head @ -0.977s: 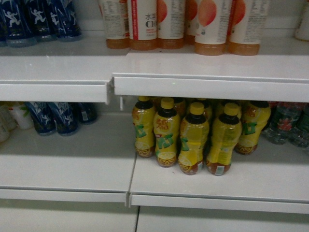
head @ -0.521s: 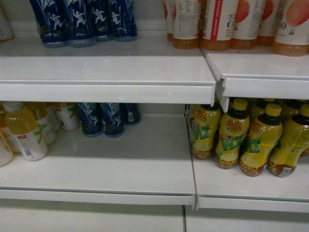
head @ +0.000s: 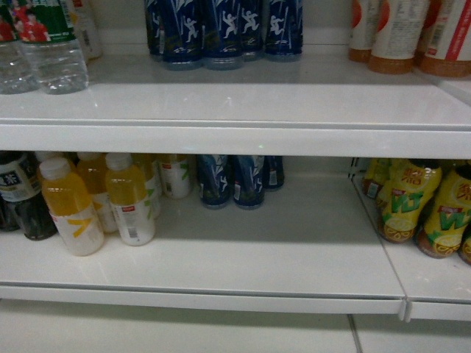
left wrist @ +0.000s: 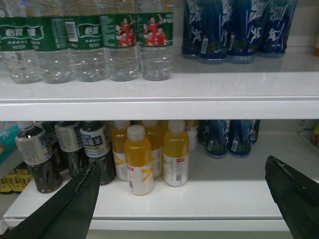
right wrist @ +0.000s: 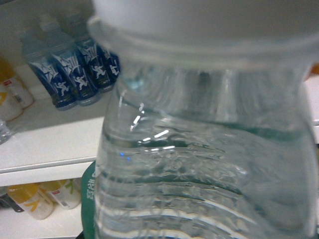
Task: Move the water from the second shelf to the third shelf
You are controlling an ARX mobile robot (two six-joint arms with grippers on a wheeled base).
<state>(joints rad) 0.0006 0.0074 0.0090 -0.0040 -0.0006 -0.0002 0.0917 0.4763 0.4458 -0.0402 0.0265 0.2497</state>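
White metal store shelving (head: 235,110) fills the head view, two levels showing. Upper level: clear ribbed water bottles w/ dark green wrap labels and red-shirted people (head: 48,40) at far left, dark blue bottles w/ white running figures (head: 221,29) in the middle, cream-labelled orange drink bottles (head: 401,33) at right. Lower level: dark tea bottles (head: 18,195) at the left edge, yellow juice bottles w/ white caps (head: 96,198) next to them, more blue bottles (head: 239,180) further back, yellow lemon-tea bottles (head: 419,209) on the next bay to the right. No arm shows here.

Left wrist view: a row of the green-labelled water bottles (left wrist: 84,42) stands along the upper level, blue bottles (left wrist: 234,27) to their right. Below are dark tea bottles w/ pale labels (left wrist: 60,149), yellow juice bottles (left wrist: 149,154), blue ones (left wrist: 229,139) at the back. Left gripper (left wrist: 184,199) is spread wide, its black fingers (left wrist: 75,204) at both lower corners w/ nothing between them, well in front of the shelf.

Right wrist view: one clear ribbed water bottle w/ a white cap (right wrist: 209,149) fills nearly the whole picture, very close to the lens, a strip of green label at its lower left. Behind it, blue bottles (right wrist: 75,74) on a white shelf, yellow juice bottles (right wrist: 35,199) beneath. Right gripper's fingers aren't visible, so can't tell if it's clamped
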